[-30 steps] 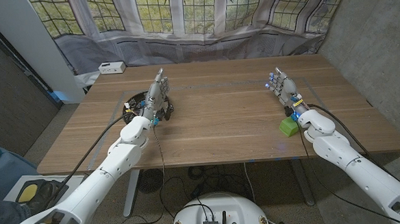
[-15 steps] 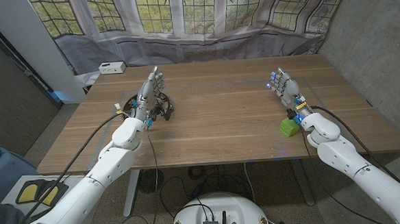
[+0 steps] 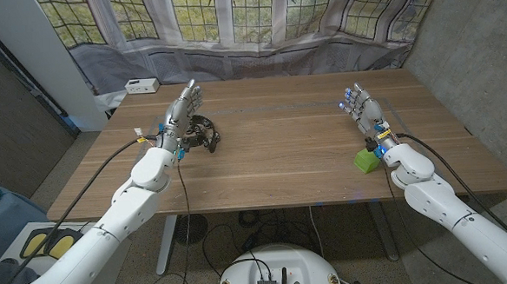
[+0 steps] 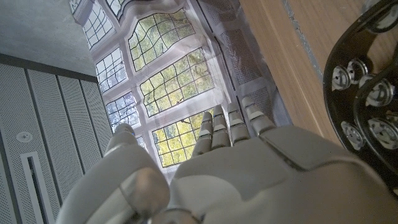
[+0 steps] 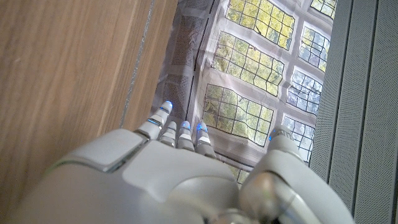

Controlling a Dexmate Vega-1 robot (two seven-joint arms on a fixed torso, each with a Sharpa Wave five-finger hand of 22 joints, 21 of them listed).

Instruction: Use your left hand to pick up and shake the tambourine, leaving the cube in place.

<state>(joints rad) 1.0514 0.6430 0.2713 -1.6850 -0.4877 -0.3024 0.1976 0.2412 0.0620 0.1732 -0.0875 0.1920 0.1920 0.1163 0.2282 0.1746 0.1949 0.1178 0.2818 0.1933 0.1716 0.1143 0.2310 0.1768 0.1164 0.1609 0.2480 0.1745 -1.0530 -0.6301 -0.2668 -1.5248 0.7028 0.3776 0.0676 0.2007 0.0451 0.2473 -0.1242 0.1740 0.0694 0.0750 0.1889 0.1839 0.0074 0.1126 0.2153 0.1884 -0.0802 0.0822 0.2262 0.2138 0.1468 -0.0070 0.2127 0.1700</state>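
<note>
Left hand (image 3: 179,116): fingers straight and slightly apart, holding nothing, raised over the left part of the wooden table (image 3: 280,158). In the head view it sits just beside the black round tambourine with small metal jingles (image 3: 203,133), on that instrument's left side; contact cannot be confirmed. Left wrist view shows the same hand (image 4: 249,168) from behind, fingers extended toward the window, with the tambourine's rim and jingles (image 4: 364,93) close alongside the palm.

Against the frame a second earlier: the left hand then stood over the tambourine, covering most of it; the arm has since swung toward the table's left edge, and more of the tambourine is now uncovered.

Right hand (image 3: 362,112): fingers extended and apart, empty, near the table's right side, position slightly changed. Small green cube (image 3: 365,160) lies on the table just beside the right wrist.

Count: one tambourine, one cube. One small white box (image 3: 141,85) at the far left corner.
</note>
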